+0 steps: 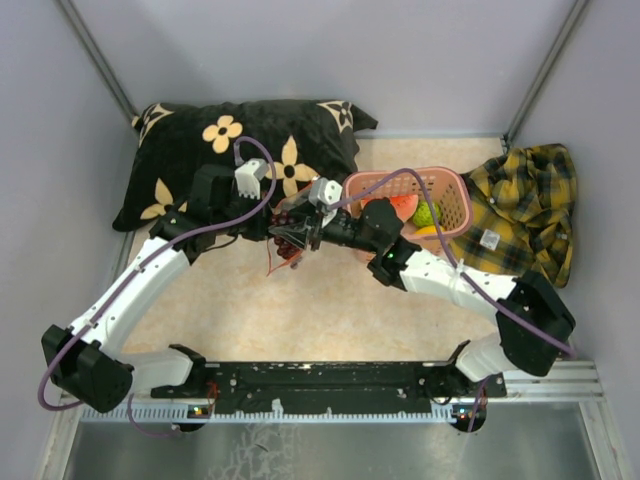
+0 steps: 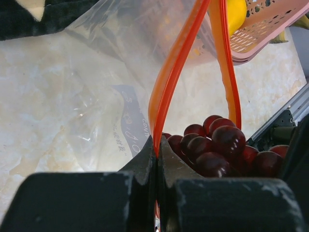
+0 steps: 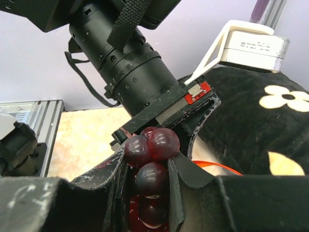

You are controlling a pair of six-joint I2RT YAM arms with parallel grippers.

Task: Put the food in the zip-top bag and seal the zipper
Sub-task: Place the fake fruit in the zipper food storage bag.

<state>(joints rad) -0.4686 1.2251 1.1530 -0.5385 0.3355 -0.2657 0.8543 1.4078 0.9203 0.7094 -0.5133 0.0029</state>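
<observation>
My left gripper (image 2: 158,143) is shut on one side of the red-orange zipper (image 2: 170,77) and holds the mouth of the clear zip-top bag (image 2: 111,72) open. My right gripper (image 3: 150,160) is shut on the dark purple grape bunch (image 3: 157,145) and holds it at the bag's mouth, right beside the left gripper; the grapes also show in the left wrist view (image 2: 217,145). In the top view both grippers meet in mid-table, left (image 1: 268,228) and right (image 1: 296,238). The watermelon slice (image 1: 400,207), green fruit (image 1: 427,213) and a yellow piece (image 1: 425,232) lie in the pink basket (image 1: 462,205).
A black flowered pillow (image 1: 200,160) lies at the back left, just behind the grippers. A yellow plaid shirt (image 1: 525,205) lies at the right beside the basket. The basket's edge (image 2: 260,24) is close beyond the bag. A metal rail runs along the near edge.
</observation>
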